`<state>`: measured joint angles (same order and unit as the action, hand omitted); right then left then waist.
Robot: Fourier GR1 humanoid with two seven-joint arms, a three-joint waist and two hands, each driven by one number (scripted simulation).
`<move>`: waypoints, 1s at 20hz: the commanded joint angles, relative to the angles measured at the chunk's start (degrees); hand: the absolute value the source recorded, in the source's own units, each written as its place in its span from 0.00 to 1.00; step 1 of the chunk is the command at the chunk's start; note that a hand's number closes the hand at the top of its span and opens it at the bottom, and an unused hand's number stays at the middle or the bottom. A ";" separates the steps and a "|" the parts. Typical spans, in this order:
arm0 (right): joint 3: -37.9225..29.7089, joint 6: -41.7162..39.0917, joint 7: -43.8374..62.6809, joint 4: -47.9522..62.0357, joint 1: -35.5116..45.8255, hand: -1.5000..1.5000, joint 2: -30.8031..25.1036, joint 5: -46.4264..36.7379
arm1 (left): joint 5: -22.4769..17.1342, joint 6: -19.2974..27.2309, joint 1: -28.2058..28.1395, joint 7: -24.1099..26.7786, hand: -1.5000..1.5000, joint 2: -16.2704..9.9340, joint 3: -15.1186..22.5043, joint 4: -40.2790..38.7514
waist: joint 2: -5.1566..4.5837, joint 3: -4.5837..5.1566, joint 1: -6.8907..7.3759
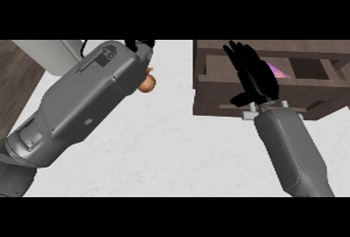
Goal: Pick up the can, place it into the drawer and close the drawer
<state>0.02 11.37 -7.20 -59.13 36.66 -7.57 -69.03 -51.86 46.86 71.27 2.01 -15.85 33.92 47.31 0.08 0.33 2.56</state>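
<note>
The brown wooden drawer (pixel 219 98) stands open at the right of the white counter. Inside it a pink-purple object (pixel 280 70), seemingly the can, shows only as a small patch beside my right hand. That hand (pixel 254 76) hovers over the drawer's inside with its fingers straight and pointing away from me, holding nothing. My left forearm crosses the left half of the view. Only a dark sliver of the left hand (pixel 141 45) shows at the top edge, too little to read.
A small orange-brown object (pixel 148 83) lies on the counter, right beside the left forearm. A pale grey block (pixel 48 52) sits at the top left. The counter's edge and dark wood (pixel 14 78) run along the left.
</note>
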 commanded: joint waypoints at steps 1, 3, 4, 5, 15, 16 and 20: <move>-1.28 8.07 0.83 11.98 4.27 0.00 1.52 -3.20 | 1.53 0.74 0.64 -1.76 0.00 -0.47 -0.83 0.10 | -0.64 -0.40 -0.73; -2.42 10.74 0.90 14.67 5.03 0.00 1.04 -3.65 | 1.83 0.58 -5.28 -1.31 0.00 -2.98 -0.04 6.51 | -0.31 -0.37 0.45; -2.67 12.41 -1.15 17.79 5.10 0.00 0.33 -3.79 | 2.29 2.15 -0.14 -4.15 0.00 -2.31 -0.05 4.66 | -0.57 -0.43 0.09; -3.42 14.35 -1.39 19.42 5.44 0.00 -0.06 -3.93 | 2.13 -1.28 -3.35 -2.66 0.00 -4.29 -0.17 5.69 | -0.79 -0.42 0.68; -7.83 24.24 -0.87 32.31 15.58 0.00 0.28 -4.71 | 3.22 0.05 -3.27 -6.12 0.00 -6.51 -2.23 9.81 | -1.35 -0.47 1.45; -7.98 24.83 0.43 33.79 16.61 0.00 -0.59 -5.86 | 3.78 2.30 -5.24 -6.53 0.00 -6.18 -0.87 13.38 | -1.09 -0.46 2.53; -10.01 27.19 0.76 37.62 21.23 0.00 -1.23 -5.14 | 4.38 0.04 -5.84 -7.87 0.00 -9.20 -1.92 13.00 | -1.28 -0.45 1.74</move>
<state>-8.15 34.89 -7.92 -26.01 55.00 -9.71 -74.62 -48.06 47.41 65.88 -4.41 -23.02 32.53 59.08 -0.58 0.40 4.22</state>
